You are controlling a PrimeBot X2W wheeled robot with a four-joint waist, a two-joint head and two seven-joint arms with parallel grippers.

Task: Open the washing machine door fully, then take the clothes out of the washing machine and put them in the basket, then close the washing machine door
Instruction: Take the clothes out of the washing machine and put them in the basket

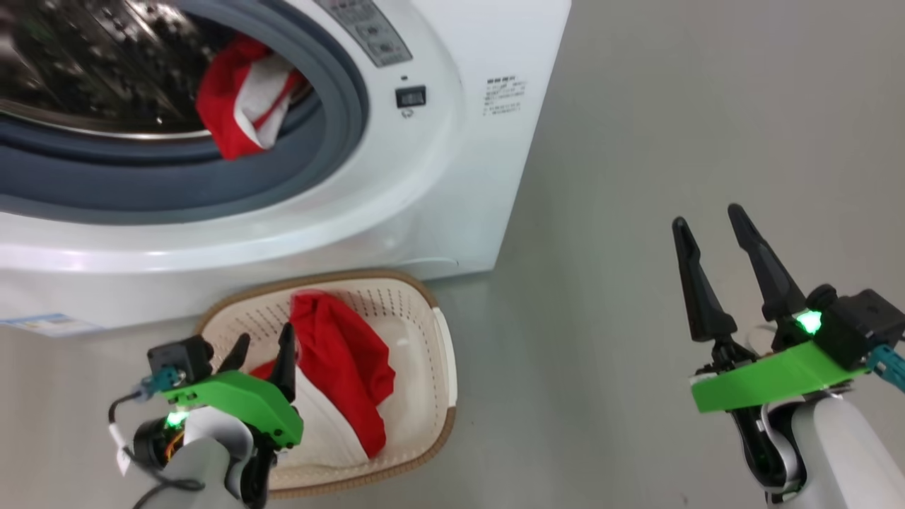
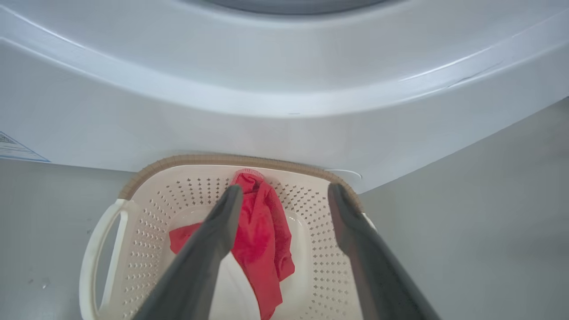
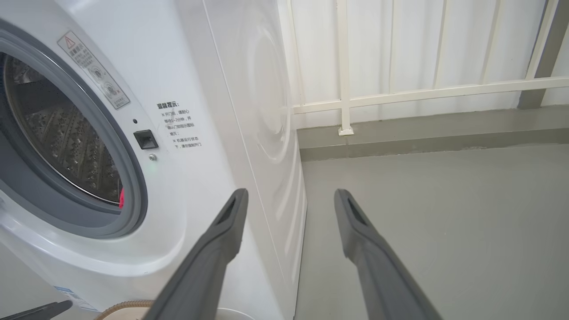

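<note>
A white front-loading washing machine (image 1: pixel 438 177) stands on a smooth grey floor (image 1: pixel 672 106), its round mouth ringed by a matt grey rubber seal (image 1: pixel 332 141) around a perforated steel drum (image 1: pixel 85 63); at its base sits the basket (image 1: pixel 442 367), a cream plastic rectangle with rounded corners, pierced walls and a brown woven-look rim; the clothes are split between the two: one crumpled red-and-white garment (image 1: pixel 244 99) lies at the drum's lip, draped onto the seal, and a second garment (image 1: pixel 346 360), soft red over white, lies heaped in the basket; the left arm, a pale forearm with a green bracket at the wrist, holds the left gripper (image 1: pixel 265 336) low over the basket's left half, its dark tapered fingers spread apart and gripping nothing, though whether one brushes the red cloth cannot be told; the right arm stands well to the right above the floor, the right gripper (image 1: pixel 707 218) pointing up the head view, its fingers likewise spread and empty; a small black latch slot (image 1: pixel 411 96) sits right of the seal, a blue label (image 1: pixel 46 324) at the machine's lower corner.
</note>
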